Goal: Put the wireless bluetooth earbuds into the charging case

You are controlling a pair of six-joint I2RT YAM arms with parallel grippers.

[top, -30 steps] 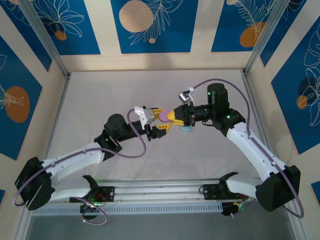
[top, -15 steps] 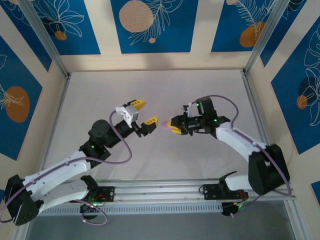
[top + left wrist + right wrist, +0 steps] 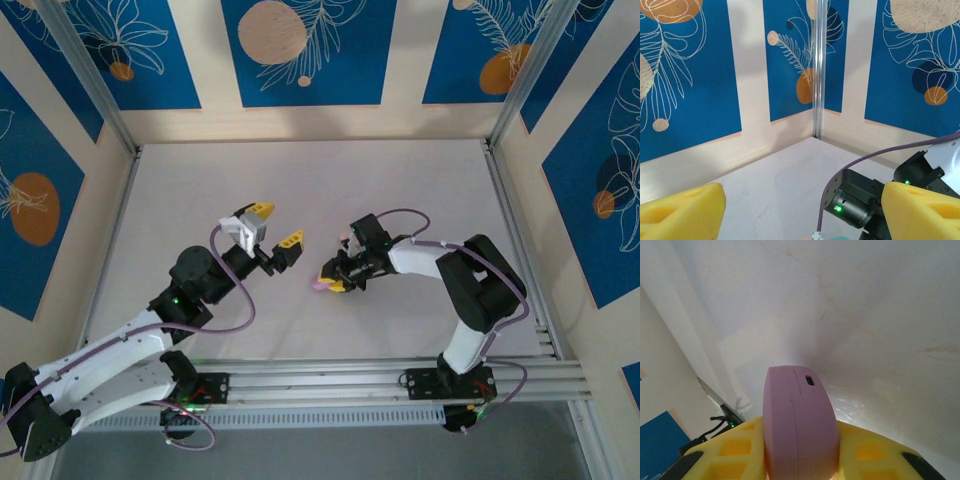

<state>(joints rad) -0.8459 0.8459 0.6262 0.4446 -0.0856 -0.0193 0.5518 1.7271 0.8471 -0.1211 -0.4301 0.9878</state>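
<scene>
A pinkish-purple oval charging case [image 3: 797, 420] stands on edge between the yellow fingers [image 3: 735, 455] of my right gripper [image 3: 800, 445]. The case's lid is closed and its small port [image 3: 810, 380] faces up. From above, the right gripper [image 3: 332, 278] holds the case [image 3: 319, 285] low over the table, near the middle. My left gripper [image 3: 276, 225] hangs a short way to the left of the case, open, with nothing between its fingers. In the left wrist view the left gripper [image 3: 802, 212] shows yellow fingertips [image 3: 682, 210] spread wide apart. The earbuds are out of view.
The pale table [image 3: 300, 180] is walled on three sides by cream and blue panels [image 3: 300, 50], with aluminium posts [image 3: 520, 80] at the corners. A metal rail [image 3: 320, 380] runs along the near edge. The right arm's black joint [image 3: 855, 200] and purple cable [image 3: 875, 157] lie just ahead of the left gripper.
The two grippers met at the case a second ago. The left gripper has since opened and drawn back to the left. The right arm has swung down and left with the case.
</scene>
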